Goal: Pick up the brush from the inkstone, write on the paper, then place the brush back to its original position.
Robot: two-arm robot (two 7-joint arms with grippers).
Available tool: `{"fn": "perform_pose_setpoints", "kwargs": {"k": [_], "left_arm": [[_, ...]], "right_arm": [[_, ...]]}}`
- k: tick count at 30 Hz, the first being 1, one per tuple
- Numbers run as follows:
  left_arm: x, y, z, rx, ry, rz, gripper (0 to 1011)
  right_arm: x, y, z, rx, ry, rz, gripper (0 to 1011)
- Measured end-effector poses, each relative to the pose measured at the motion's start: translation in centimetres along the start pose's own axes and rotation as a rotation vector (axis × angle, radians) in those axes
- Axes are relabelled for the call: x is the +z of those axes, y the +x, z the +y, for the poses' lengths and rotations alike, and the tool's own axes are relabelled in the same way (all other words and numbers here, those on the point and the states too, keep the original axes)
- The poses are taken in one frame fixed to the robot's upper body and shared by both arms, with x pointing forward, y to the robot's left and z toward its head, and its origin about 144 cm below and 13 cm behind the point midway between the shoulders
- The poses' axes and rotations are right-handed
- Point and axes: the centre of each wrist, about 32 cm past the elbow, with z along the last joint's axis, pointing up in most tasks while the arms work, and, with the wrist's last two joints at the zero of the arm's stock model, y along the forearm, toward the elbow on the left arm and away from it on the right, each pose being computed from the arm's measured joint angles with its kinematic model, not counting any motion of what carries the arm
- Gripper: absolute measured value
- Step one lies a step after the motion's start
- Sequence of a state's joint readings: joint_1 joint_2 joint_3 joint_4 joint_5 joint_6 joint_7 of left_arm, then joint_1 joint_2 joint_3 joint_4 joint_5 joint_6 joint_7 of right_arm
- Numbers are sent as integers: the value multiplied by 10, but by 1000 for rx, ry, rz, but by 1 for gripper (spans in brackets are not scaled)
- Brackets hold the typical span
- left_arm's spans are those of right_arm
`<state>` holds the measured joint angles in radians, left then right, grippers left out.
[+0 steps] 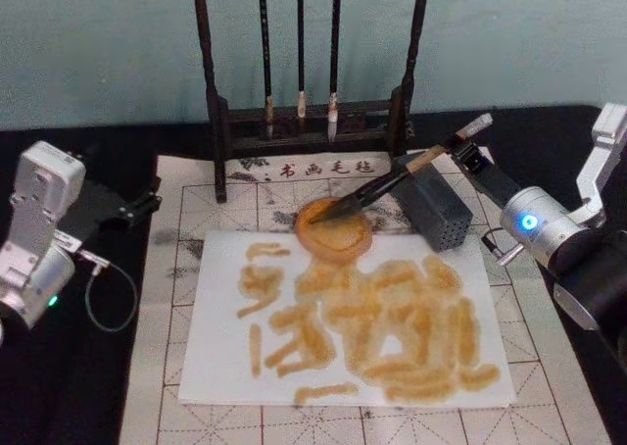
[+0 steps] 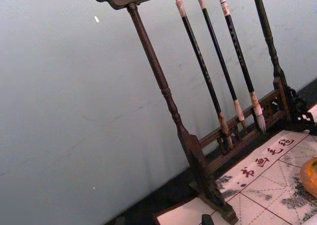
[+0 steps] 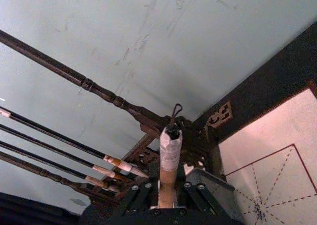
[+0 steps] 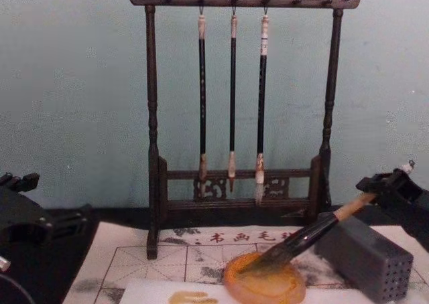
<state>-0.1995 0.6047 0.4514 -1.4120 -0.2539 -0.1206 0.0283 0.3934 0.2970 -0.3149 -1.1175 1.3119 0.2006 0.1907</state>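
Observation:
The brush (image 1: 392,180) lies slanted, its dark bristles resting in the round orange inkstone (image 1: 338,239) and its tan handle rising to the right over a grey block. My right gripper (image 1: 468,154) is shut on the upper handle near the white end cap (image 3: 170,148). In the chest view the brush (image 4: 301,240) dips into the inkstone (image 4: 265,287), held by the right gripper (image 4: 385,187). In front of the dish lies the paper (image 1: 216,347), covered with yellowish-brown strokes. My left gripper (image 1: 142,208) is parked at the table's left, away from everything.
A dark wooden brush stand (image 1: 304,122) with three thin hanging brushes (image 4: 232,96) stands at the back. The grey block with holes (image 1: 436,215) sits right of the dish. A beige grid mat (image 1: 196,200) lies under the paper. A cable loop (image 1: 108,303) lies at left.

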Motion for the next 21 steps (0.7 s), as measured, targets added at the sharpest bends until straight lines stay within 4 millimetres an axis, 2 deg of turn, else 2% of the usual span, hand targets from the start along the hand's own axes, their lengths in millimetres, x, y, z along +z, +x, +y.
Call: {"fn": "perform_pose_setpoints", "kwargs": {"k": [7, 8, 10, 11, 12, 14, 17, 21], "left_arm": [[0, 0, 0, 0, 0, 0, 1001], [0, 0, 0, 0, 0, 0, 1001], [0, 0, 0, 0, 0, 0, 1001], [0, 0, 0, 0, 0, 0, 1001], [0, 0, 0, 0, 0, 0, 1001], [0, 0, 0, 0, 0, 0, 1001], [0, 0, 0, 0, 0, 0, 1001], [0, 0, 0, 0, 0, 0, 1001]], "right_arm": [[0, 0, 0, 0, -1, 0, 369], [0, 0, 0, 1, -1, 0, 429], [0, 0, 0, 1, -1, 0, 459], [0, 0, 0, 1, -1, 0, 531], [0, 0, 0, 1, -1, 0, 531], [0, 0, 0, 1, -1, 0, 630], [0, 0, 0, 1, -2, 0, 687], [0, 0, 0, 2, -2, -1, 838]]}}
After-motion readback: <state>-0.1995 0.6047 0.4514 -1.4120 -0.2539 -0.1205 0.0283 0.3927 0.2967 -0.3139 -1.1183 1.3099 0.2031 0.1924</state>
